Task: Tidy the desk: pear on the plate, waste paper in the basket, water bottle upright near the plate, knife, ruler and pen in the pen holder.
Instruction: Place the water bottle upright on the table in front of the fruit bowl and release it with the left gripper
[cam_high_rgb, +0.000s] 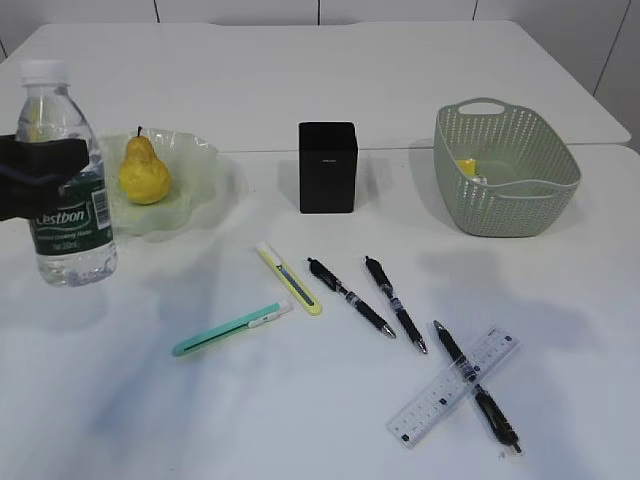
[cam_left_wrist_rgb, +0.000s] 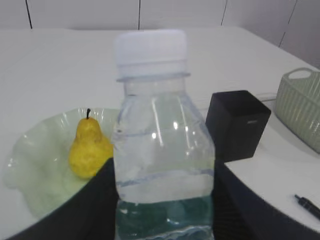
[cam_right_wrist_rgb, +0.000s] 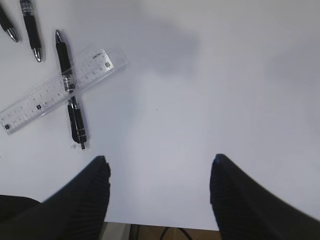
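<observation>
The water bottle (cam_high_rgb: 70, 200) hangs upright over the desk's left, just left of the plate (cam_high_rgb: 195, 185), and my left gripper (cam_high_rgb: 58, 165) is shut on its middle. In the left wrist view the dark fingers (cam_left_wrist_rgb: 95, 200) press both sides of the bottle (cam_left_wrist_rgb: 162, 150). The pear (cam_high_rgb: 145, 172) sits on the plate. A yellow scrap of waste paper (cam_high_rgb: 467, 167) lies in the basket (cam_high_rgb: 510, 200). The black pen holder (cam_high_rgb: 327, 167) stands mid-desk. A yellow knife (cam_high_rgb: 290, 278), a teal knife (cam_high_rgb: 230, 330), three pens (cam_high_rgb: 350, 297) and the ruler (cam_high_rgb: 453, 385) lie in front. My right gripper (cam_right_wrist_rgb: 160, 170) hangs open over bare desk.
One pen (cam_right_wrist_rgb: 70, 85) lies crossed under the ruler (cam_right_wrist_rgb: 55, 90), up and left of my right gripper. The desk's front edge (cam_right_wrist_rgb: 165, 222) runs just below the right fingers. A seam (cam_high_rgb: 400, 150) between two tabletops passes behind the pen holder.
</observation>
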